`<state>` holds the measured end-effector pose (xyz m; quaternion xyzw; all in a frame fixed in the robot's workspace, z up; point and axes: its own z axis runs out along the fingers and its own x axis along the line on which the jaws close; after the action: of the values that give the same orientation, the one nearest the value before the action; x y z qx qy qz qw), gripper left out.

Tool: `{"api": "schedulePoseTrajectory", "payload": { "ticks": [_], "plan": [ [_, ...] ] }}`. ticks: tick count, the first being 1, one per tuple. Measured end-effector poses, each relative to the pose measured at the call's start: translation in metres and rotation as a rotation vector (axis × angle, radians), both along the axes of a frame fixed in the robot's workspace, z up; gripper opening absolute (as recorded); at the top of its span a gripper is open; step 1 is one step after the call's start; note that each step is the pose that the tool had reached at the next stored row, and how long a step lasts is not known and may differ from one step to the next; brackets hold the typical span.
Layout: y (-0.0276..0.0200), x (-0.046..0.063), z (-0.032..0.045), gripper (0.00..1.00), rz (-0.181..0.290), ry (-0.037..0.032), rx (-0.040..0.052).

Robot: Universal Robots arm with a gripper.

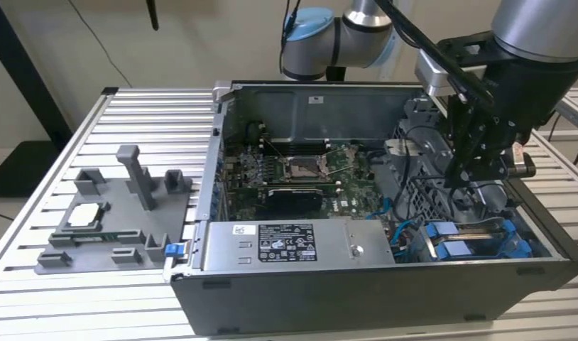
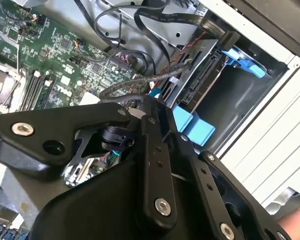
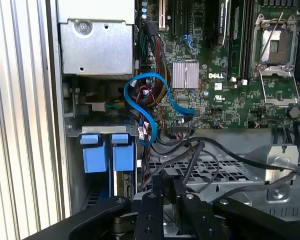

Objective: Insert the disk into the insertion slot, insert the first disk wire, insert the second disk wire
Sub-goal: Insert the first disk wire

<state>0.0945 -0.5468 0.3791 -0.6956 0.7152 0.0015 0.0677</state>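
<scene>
Judging the disk (image 2: 203, 77) rigid, weighty and shock-sensitive, hold its blue carrier edges; the tool (image 1: 466, 177), at the exterior view's right, is closed.

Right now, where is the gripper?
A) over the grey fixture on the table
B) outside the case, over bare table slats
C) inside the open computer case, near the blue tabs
C: in the exterior view the gripper reaches inside the open computer case, near the blue tabs at that view's right, well away from the grey fixture.
</scene>
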Motion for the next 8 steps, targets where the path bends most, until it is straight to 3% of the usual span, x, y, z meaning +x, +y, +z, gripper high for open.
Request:
{"api": "schedulePoseTrajectory", "payload": {
  "ticks": [4,8],
  "plan": [
    [0.0000,0.0000,-0.0002,0.00,0.000,0.0003,-0.0001],
    [-0.0012,0.0006,-0.0015,0.00,0.000,0.0140,-0.0043]
  ]
}}
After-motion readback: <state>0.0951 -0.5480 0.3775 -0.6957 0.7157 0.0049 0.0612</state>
